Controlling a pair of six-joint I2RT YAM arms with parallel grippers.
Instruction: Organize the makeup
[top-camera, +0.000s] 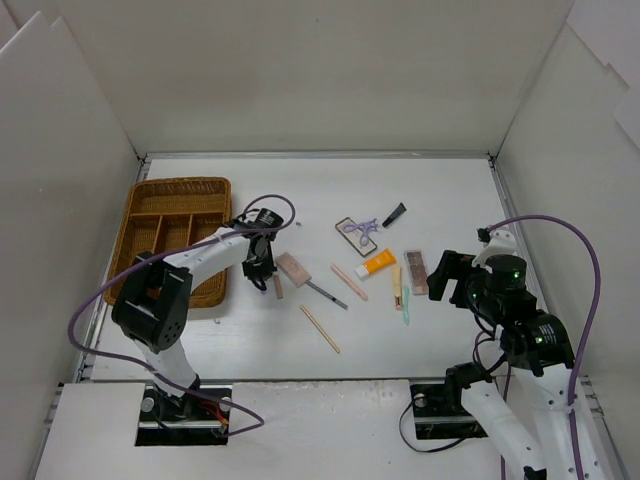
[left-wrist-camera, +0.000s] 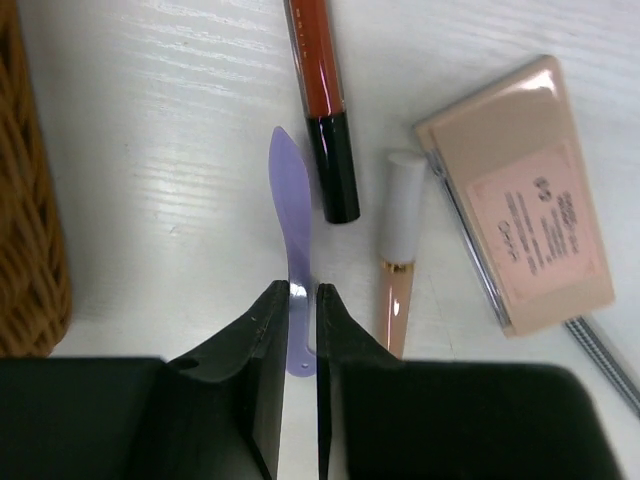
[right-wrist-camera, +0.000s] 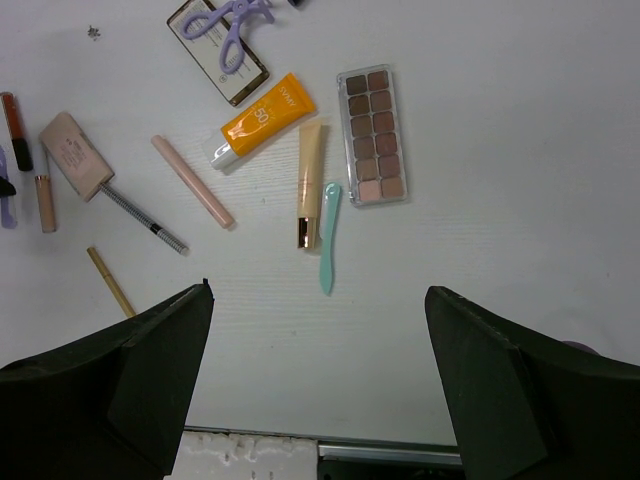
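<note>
Makeup lay scattered across the white table (top-camera: 430, 180), from nine o'clock round to three o'clock in my overhead view. Farthest out, at ten o'clock, sat the wicker tray (top-camera: 150, 215). Just off its three o'clock side I had the left gripper (left-wrist-camera: 302, 292) clenched on a lilac spatula (left-wrist-camera: 288, 190), the thin blade pinched between both fingers and pointing to twelve o'clock in the wrist view. At one o'clock of that grip lay a red-brown tube (left-wrist-camera: 318, 90) with a black cap. A small pale tube (left-wrist-camera: 398, 250) with a white cap was just beside it, at its four o'clock. The pink compact (left-wrist-camera: 520, 195) came next, at three o'clock and tilted, and a grey pencil (right-wrist-camera: 140, 215) ran out from its five o'clock corner.

Near six o'clock of the spread I saw a wooden stick (top-camera: 320, 328), with a pink pencil (right-wrist-camera: 192, 181) at its one o'clock. Up at twelve o'clock the black-edged mirror (right-wrist-camera: 195, 45) carried the purple curler (right-wrist-camera: 228, 25) on its face. A small black tube (top-camera: 394, 212) lay at two o'clock of the mirror. The orange tube (right-wrist-camera: 265, 118) lay at the mirror's five o'clock. Below it were a beige tube (right-wrist-camera: 310, 180) and, just beside that tube's lower end, a teal spatula (right-wrist-camera: 328, 240). The eyeshadow palette (right-wrist-camera: 374, 135) rested at three o'clock of the orange tube.

Beyond the palette, at its three o'clock, the right gripper (right-wrist-camera: 318, 292) hung released, fingers spread wide and holding nothing.
</note>
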